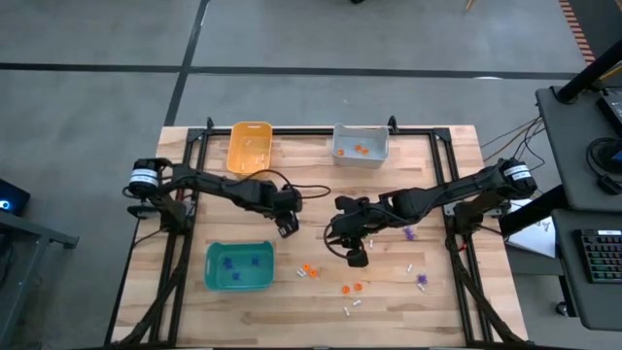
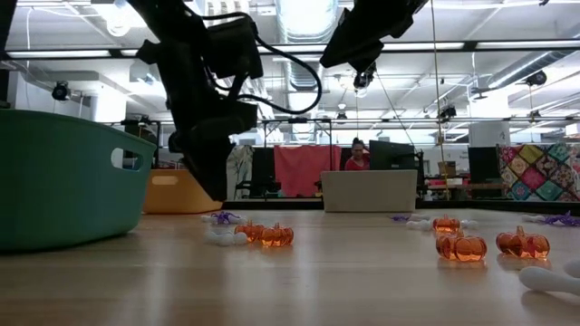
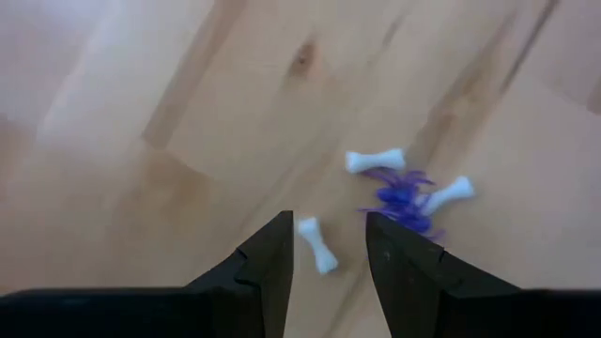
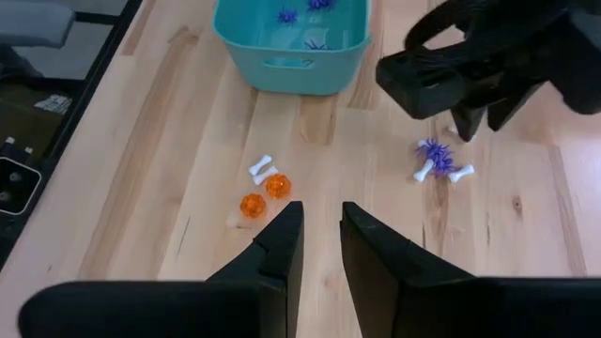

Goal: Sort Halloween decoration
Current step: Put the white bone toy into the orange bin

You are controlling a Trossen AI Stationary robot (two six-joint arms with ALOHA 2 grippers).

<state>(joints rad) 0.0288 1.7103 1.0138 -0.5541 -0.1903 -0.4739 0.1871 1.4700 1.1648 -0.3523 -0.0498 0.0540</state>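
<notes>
Left claw (image 3: 327, 258) hangs open over a white bone (image 3: 316, 244); centre it between the fingers, descend, then close. Right claw (image 4: 320, 235) waits nearly closed.

Three plastic bins share the table: one teal bin (image 1: 239, 245), one grey bin (image 1: 361, 129), one orange-yellow bin (image 1: 251, 126). Two arms, the left arm (image 1: 214, 183) and the right arm (image 1: 457, 190), reach over it. The low view counts five orange pumpkins (image 2: 462, 246); one cluster holds three white pieces (image 3: 376, 160) and one purple spiky trinket (image 3: 399, 197).
</notes>
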